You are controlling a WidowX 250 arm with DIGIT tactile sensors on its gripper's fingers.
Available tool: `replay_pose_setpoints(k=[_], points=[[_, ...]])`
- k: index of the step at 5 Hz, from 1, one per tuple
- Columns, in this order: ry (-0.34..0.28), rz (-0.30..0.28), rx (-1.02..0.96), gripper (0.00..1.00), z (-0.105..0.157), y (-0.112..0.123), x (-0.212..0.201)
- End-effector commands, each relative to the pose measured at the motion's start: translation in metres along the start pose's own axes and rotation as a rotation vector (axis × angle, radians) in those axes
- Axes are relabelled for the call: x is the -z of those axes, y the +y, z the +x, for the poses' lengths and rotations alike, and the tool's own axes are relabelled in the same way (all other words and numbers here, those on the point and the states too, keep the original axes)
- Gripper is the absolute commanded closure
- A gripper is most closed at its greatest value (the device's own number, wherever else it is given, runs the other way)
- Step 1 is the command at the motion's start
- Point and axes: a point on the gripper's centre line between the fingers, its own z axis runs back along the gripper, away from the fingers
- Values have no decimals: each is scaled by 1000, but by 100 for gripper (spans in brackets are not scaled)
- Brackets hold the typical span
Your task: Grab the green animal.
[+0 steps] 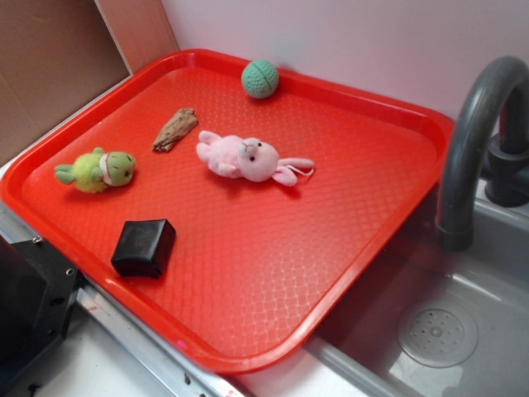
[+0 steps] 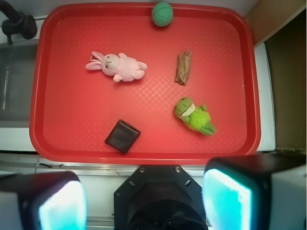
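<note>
The green animal (image 1: 99,170) (image 2: 194,115), a small yellow-green plush frog, lies on its side on the red tray (image 1: 248,281) (image 2: 72,57), near the tray's left edge in the exterior view. In the wrist view my gripper (image 2: 144,203) hangs high above the near side of the tray, far from the frog. Its two fingers (image 2: 225,199) stand wide apart with nothing between them, so it is open. The exterior view shows only a dark part of the robot at the lower left, not the gripper.
On the tray also lie a pink plush bunny (image 1: 248,159) (image 2: 117,66), a teal knitted ball (image 1: 260,78) (image 2: 162,13), a brown bark-like piece (image 1: 175,130) (image 2: 183,67) and a black block (image 1: 144,247) (image 2: 123,136). A grey sink (image 1: 446,331) with a faucet (image 1: 475,141) adjoins the tray.
</note>
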Motion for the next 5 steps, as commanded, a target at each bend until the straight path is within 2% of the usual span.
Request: replay_pose_setpoints(k=[1, 2, 3, 4, 5], points=[[0, 0, 0, 0, 0, 0, 0], [-57, -15, 132, 0, 9, 7, 17], [-73, 53, 259, 0, 17, 21, 32], [-93, 65, 388, 0, 22, 35, 46], [-74, 49, 511, 0, 26, 49, 67]])
